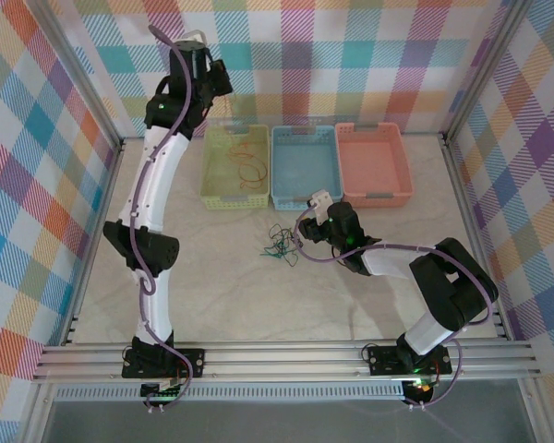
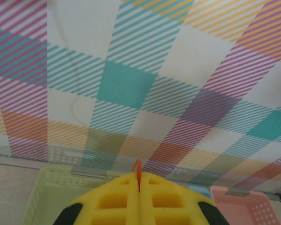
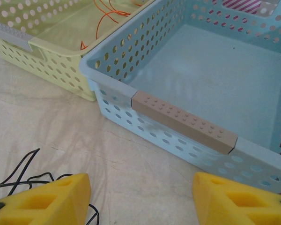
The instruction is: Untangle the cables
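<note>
Two arms on show here, both in the same livery: the left arm point(image 1: 159, 173) has glossy white links between chunky black joints, and the right arm point(image 1: 431, 330) matches it. A thick purple cable point(image 1: 146, 286) snakes along each one. Black base blocks point(image 1: 162, 360) underneath. Up close now, the left gripper point(image 2: 139, 187) has yellow foam fingers point(image 2: 114, 201) with square pockets and black backing, and the right gripper point(image 3: 140, 199) wears the same yellow foam.
</note>
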Controlling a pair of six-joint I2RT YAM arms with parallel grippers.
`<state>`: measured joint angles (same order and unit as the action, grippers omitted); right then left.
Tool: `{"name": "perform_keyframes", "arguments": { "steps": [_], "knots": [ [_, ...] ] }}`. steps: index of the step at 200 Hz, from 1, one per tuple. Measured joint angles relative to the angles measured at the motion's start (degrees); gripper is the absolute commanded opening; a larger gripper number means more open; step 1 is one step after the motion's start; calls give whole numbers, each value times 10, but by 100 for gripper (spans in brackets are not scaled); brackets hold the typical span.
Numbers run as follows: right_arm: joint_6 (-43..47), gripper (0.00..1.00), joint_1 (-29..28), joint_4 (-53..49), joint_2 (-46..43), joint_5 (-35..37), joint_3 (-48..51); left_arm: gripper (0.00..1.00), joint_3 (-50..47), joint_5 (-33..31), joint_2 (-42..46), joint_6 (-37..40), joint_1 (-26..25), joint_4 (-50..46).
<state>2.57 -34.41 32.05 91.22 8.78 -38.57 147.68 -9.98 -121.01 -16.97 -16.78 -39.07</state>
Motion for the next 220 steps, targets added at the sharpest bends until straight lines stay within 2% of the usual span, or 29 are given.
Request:
{"name": "perform_keyframes", "arguments": {
  "steps": [39,62,113,145,160,171,190,220],
  "knots": [
    [0,60,0,0,0,-1,0,0,-3,19,-46,-15,21,1],
    [0,60,0,0,0,-1,0,0,-38,20,-62,-28,38,5],
    [0,58,0,0,0,-5,0,0,-70,23,-111,-32,42,0],
    [3,58,0,0,0,-17,0,27,-97,57,-119,-34,42,-15],
    [5,58,0,0,0,-24,0,47,-114,81,-119,-33,42,-24],
    [7,58,0,1,0,-28,0,55,-131,96,-119,-31,42,-33],
    [9,58,0,3,0,-33,0,63,-159,115,-116,-32,42,-55],
    [9,58,0,6,-3,-38,0,64,-217,136,-80,-34,41,-75]
  ]
}}
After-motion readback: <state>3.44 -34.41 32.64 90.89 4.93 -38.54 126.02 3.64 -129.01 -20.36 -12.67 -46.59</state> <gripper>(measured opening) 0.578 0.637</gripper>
